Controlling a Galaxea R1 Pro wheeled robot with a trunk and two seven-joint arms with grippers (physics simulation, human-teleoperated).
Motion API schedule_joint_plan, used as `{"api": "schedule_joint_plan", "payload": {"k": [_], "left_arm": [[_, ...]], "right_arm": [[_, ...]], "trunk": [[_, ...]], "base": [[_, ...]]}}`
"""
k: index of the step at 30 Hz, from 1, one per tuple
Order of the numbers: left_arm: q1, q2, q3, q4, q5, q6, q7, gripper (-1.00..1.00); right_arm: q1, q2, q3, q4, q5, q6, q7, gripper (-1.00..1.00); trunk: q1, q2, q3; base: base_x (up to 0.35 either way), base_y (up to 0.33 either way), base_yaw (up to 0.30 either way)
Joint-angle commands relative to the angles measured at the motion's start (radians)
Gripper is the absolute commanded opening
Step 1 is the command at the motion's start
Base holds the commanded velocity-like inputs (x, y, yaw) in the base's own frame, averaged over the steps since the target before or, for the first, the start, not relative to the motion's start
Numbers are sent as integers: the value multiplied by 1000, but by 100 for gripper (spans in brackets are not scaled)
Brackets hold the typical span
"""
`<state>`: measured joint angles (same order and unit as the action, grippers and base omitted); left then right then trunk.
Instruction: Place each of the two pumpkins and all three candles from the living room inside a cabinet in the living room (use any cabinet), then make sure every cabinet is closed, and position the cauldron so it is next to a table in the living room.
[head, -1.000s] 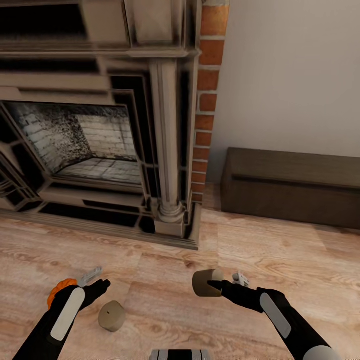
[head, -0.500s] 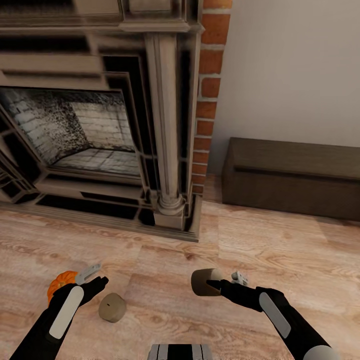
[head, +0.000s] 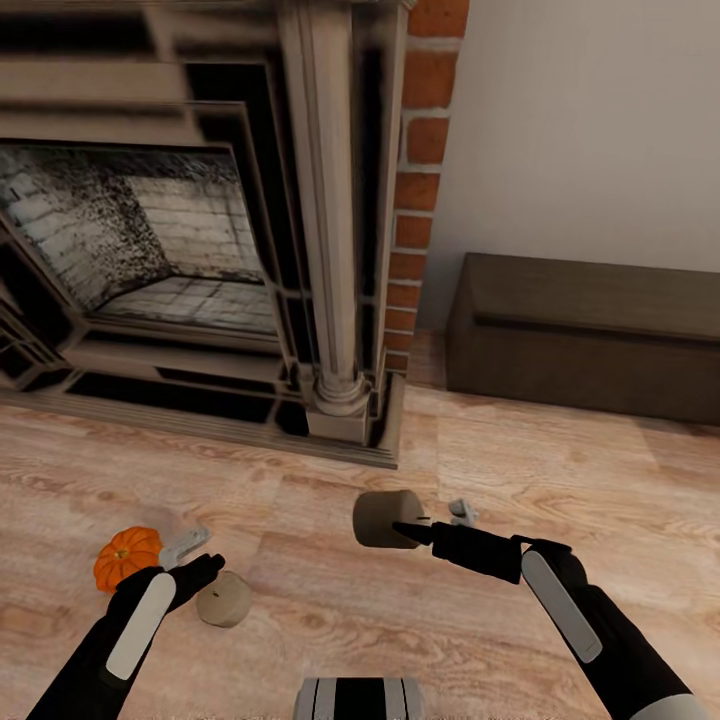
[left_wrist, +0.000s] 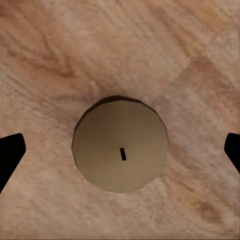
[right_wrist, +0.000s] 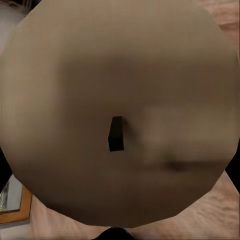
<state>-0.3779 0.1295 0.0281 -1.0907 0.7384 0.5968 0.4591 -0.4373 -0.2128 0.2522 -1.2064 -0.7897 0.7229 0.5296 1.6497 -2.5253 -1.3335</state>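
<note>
My right gripper (head: 408, 524) is shut on a tan candle (head: 385, 518), held lying sideways above the floor; in the right wrist view its wick end (right_wrist: 117, 110) is pressed close to the camera. A second candle (head: 223, 600) stands on the wooden floor, and my left gripper (head: 197, 558) hovers open above it. The left wrist view has this candle (left_wrist: 120, 150) centred between the dark fingertips (left_wrist: 10, 156), apart from both. An orange pumpkin (head: 127, 557) sits on the floor just left of my left arm. The dark brown cabinet (head: 590, 335) stands shut against the wall at right.
A stone fireplace (head: 180, 230) with a column (head: 335, 250) and a raised hearth step fills the left and centre. A brick pilaster (head: 415, 180) separates it from the white wall. Open wooden floor (head: 560, 480) lies between me and the cabinet.
The view has shifted, sliding the fireplace and floor things upward in the picture. My right gripper has carried its candle leftward and farther out. The left gripper stays open over the floor candle.
</note>
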Motion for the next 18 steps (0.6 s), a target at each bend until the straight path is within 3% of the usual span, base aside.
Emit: {"api": "schedule_joint_plan", "payload": {"k": [1,18], "left_arm": [[-1,0,-4,-2,9,1,9,100],[0,5,-11,-2,10,-40,9,100]], "right_arm": [[-1,-1,0,-2,0,7,2,-100],[5,-3,7,20,10,5,15,-100]], "trunk": [[0,-1,-5],[8,-5,-70]], "base": [[0,0,0],[0,0,0]]}}
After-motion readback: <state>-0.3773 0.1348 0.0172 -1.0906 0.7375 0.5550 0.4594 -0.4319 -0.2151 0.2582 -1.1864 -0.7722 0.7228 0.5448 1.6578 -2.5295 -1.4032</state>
